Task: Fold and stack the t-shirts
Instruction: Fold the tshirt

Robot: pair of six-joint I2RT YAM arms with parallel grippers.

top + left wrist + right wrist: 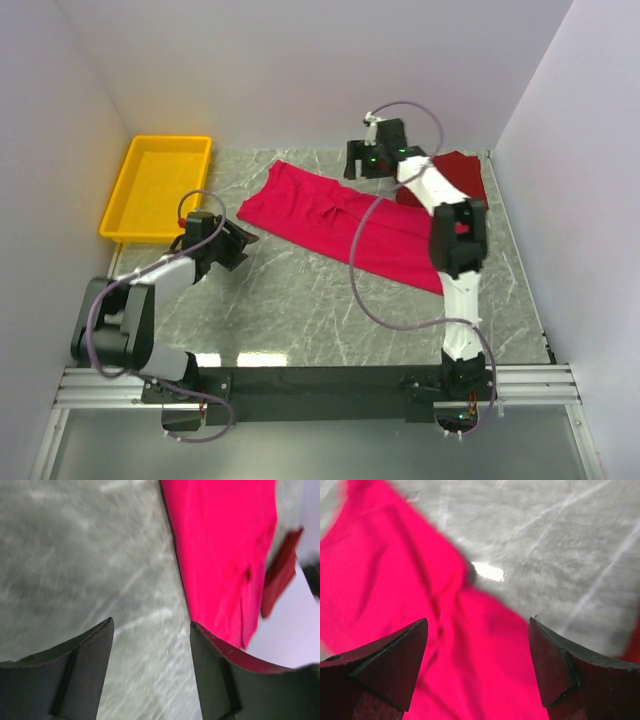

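The crimson-pink t-shirt (330, 220) lies on the marble table as a long folded band, running diagonally from back centre to front right. The darker maroon t-shirt (462, 176) lies bunched at the back right, partly behind the right arm. My left gripper (243, 240) hovers open just off the pink shirt's left end. In the left wrist view its jaws (151, 622) frame bare table, with the pink t-shirt (220, 555) and the maroon t-shirt (280, 575) off to the right. My right gripper (353, 160) is open at the shirt's back edge, empty, with pink cloth (395, 580) under its jaws (479, 621).
A yellow plastic tray (155, 185) stands at the back left, close behind the left gripper. White walls close in the table (300, 300) on three sides. The right arm's purple cable loops over the pink shirt's middle.
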